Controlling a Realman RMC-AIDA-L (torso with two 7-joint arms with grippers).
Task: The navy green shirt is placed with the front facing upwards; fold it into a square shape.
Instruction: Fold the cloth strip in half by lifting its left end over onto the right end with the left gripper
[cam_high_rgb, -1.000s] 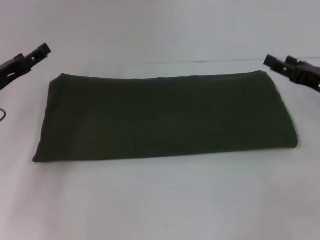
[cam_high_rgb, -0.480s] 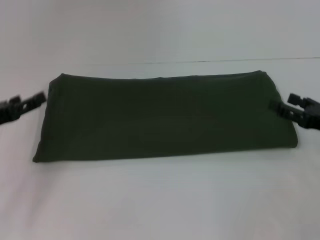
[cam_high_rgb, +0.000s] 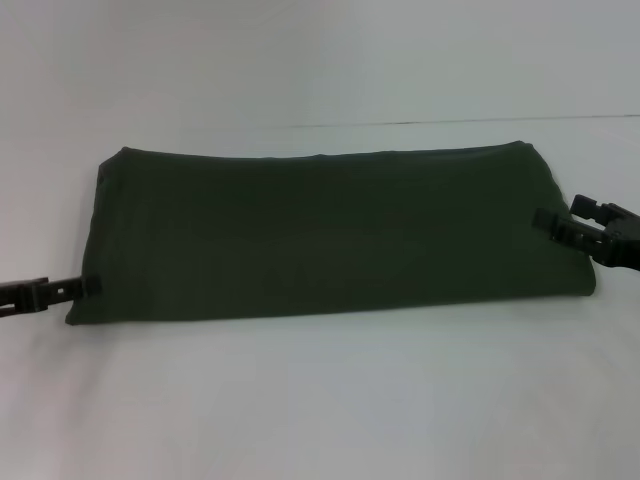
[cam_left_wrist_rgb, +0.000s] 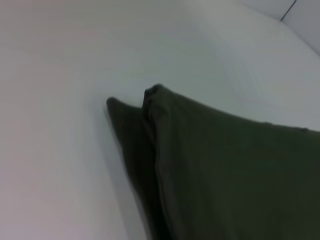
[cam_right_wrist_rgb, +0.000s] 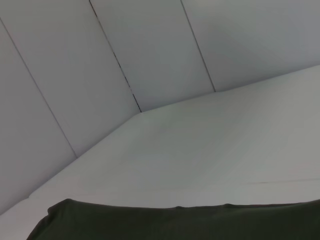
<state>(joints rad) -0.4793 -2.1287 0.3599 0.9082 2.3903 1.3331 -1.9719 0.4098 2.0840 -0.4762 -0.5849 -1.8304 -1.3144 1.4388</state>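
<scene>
The navy green shirt (cam_high_rgb: 330, 235) lies folded into a long flat band across the white table (cam_high_rgb: 330, 400), plain green side up, with no lettering or label showing. My left gripper (cam_high_rgb: 85, 287) is low at the band's near left corner, touching its edge. My right gripper (cam_high_rgb: 565, 218) is at the band's right end, fingers apart, one fingertip (cam_high_rgb: 545, 219) over the cloth. The left wrist view shows the layered corner of the shirt (cam_left_wrist_rgb: 225, 170) close up. The right wrist view shows the shirt's far edge (cam_right_wrist_rgb: 175, 222).
The white tabletop reaches the pale panelled wall (cam_right_wrist_rgb: 150, 55) behind. A thin dark seam (cam_high_rgb: 450, 122) runs across the tabletop behind the shirt. Nothing else lies on the table.
Both grippers have come down and toward the front from raised positions beside the shirt. The left one dropped to the near left corner, the right one to the right end. The shirt has not moved.
</scene>
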